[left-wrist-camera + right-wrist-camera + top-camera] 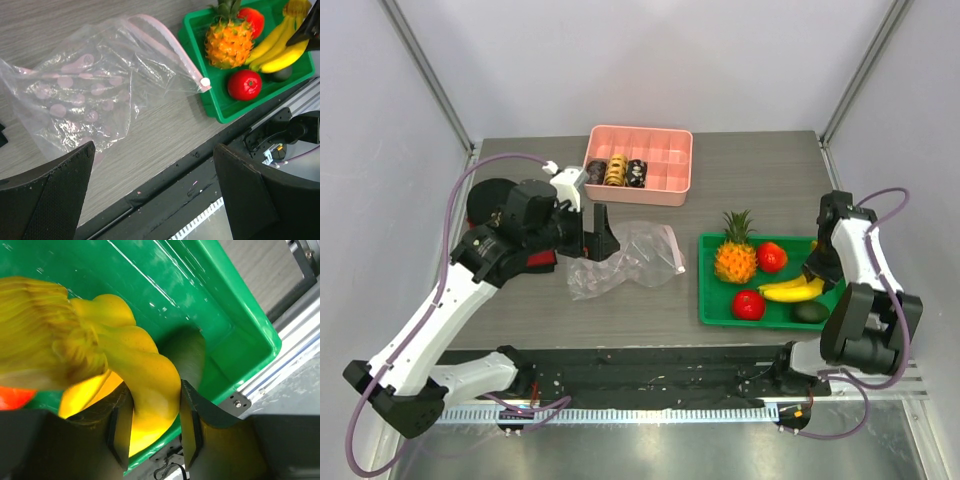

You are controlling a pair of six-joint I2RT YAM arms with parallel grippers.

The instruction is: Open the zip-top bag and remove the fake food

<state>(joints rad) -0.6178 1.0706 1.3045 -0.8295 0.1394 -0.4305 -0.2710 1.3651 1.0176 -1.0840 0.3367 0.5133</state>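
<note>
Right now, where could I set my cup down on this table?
Bare: the back right corner beyond the pink tray and behind the green tray, and the near strip in front of the zip-top bag. Crowded: the green tray, where the right pincer is letting go of the banana, and the left side under the left arm.

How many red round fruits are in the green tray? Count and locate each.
2. The far red fruit sits right of the pineapple; the near red fruit lies left of the banana. None seems hidden.
</note>
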